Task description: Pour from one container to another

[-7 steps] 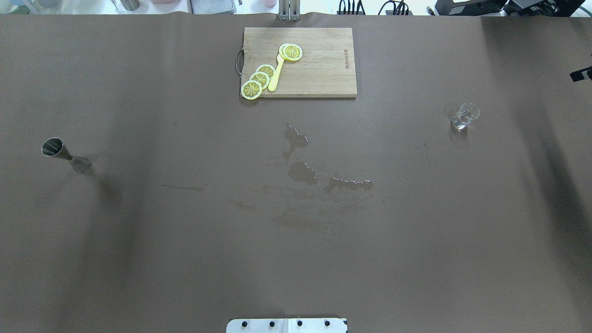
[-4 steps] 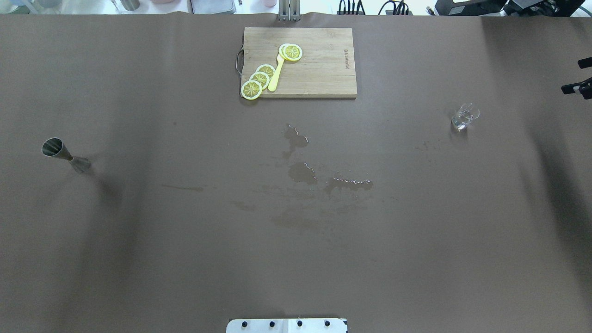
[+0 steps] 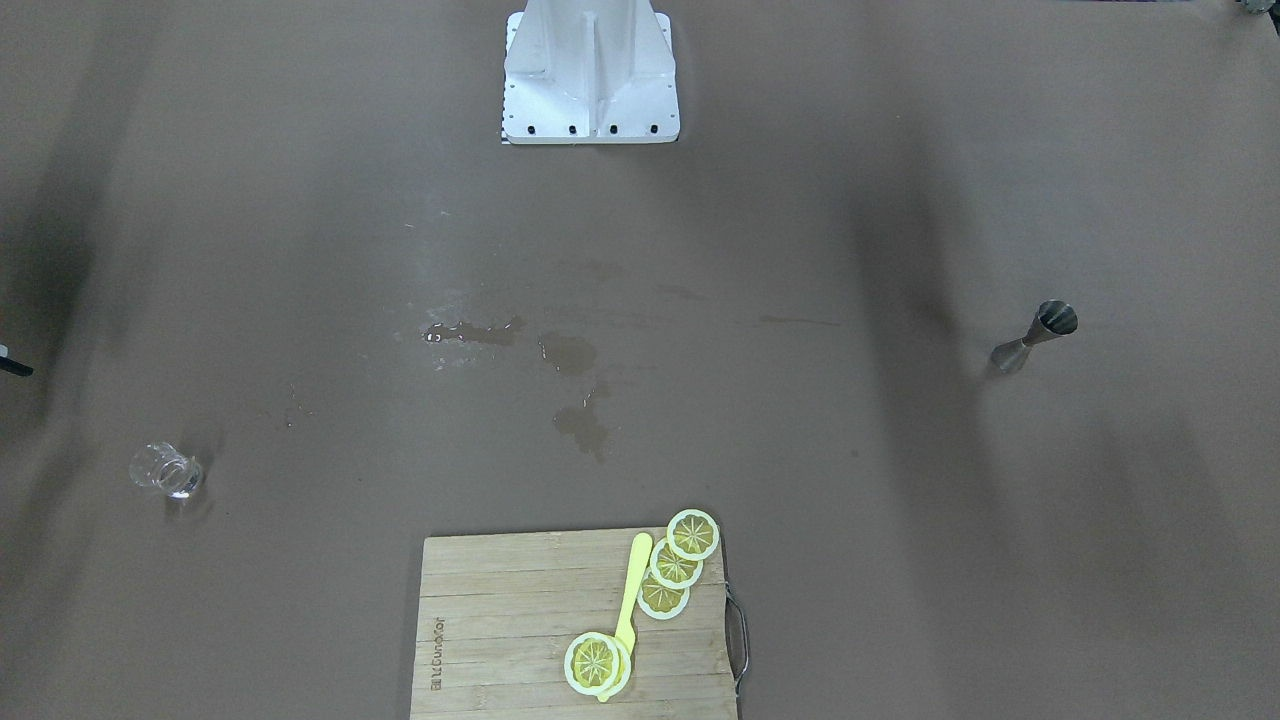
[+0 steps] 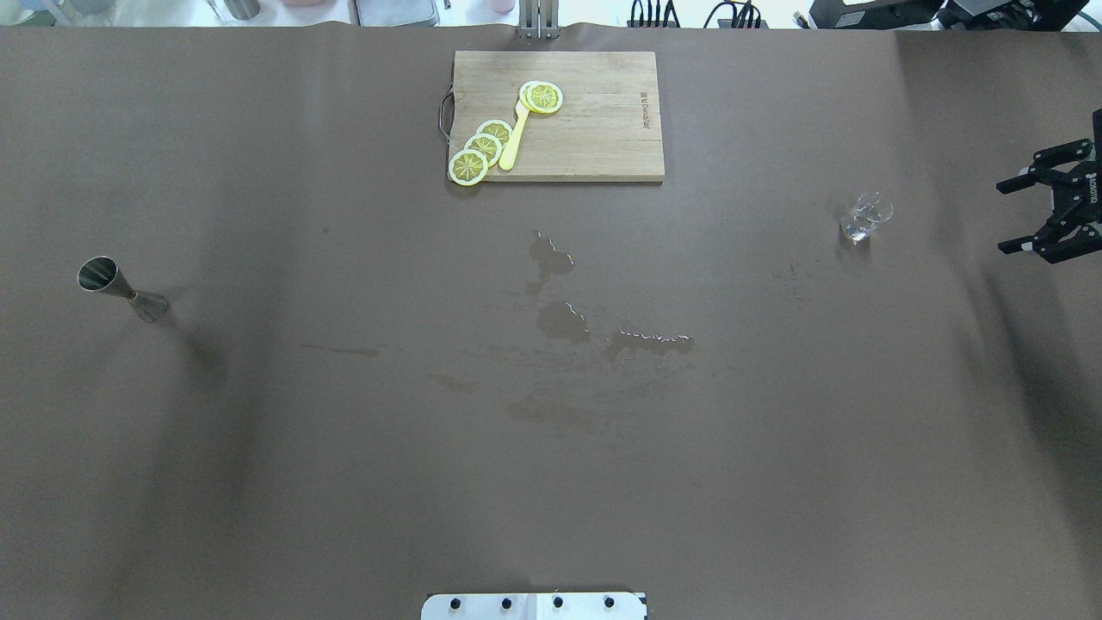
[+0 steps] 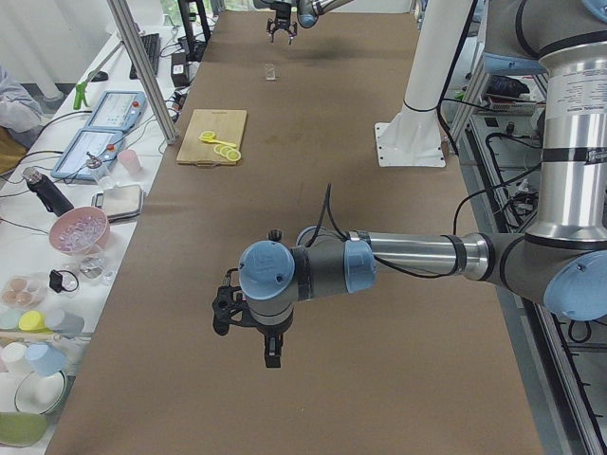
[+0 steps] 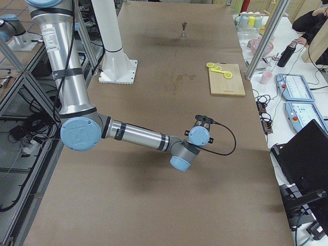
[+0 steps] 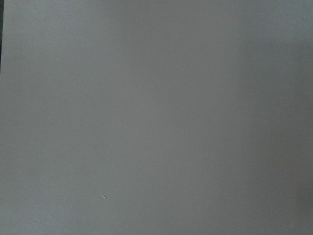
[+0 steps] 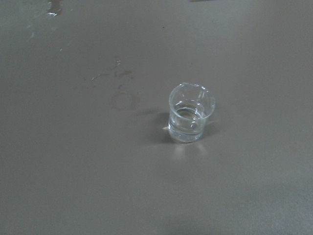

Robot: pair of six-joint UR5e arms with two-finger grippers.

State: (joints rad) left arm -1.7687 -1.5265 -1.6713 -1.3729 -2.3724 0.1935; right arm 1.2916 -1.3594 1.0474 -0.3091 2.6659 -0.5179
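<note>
The small clear glass cup point(image 4: 865, 217) stands upright on the brown table at the right, with a little clear liquid in it; the right wrist view shows it point(image 8: 190, 120) near the centre. My right gripper point(image 4: 1006, 217) hovers open to the right of the cup, apart from it, fingers pointing toward it. Far to the left stands the grey steel jigger point(image 4: 120, 288), also seen in the front view point(image 3: 1033, 337). My left gripper point(image 5: 245, 339) shows only in the left side view, hanging open above the table. Its wrist camera sees only bare table.
A wooden cutting board point(image 4: 603, 129) with lemon slices point(image 4: 482, 148) and a yellow knife point(image 4: 514, 142) lies at the far middle. Wet spill patches point(image 4: 564, 320) mark the table's centre. The robot's base plate point(image 4: 534, 606) sits at the near edge.
My right gripper has come in from the right edge toward the cup, and both open fingers now show. The cup and jigger have not moved.
</note>
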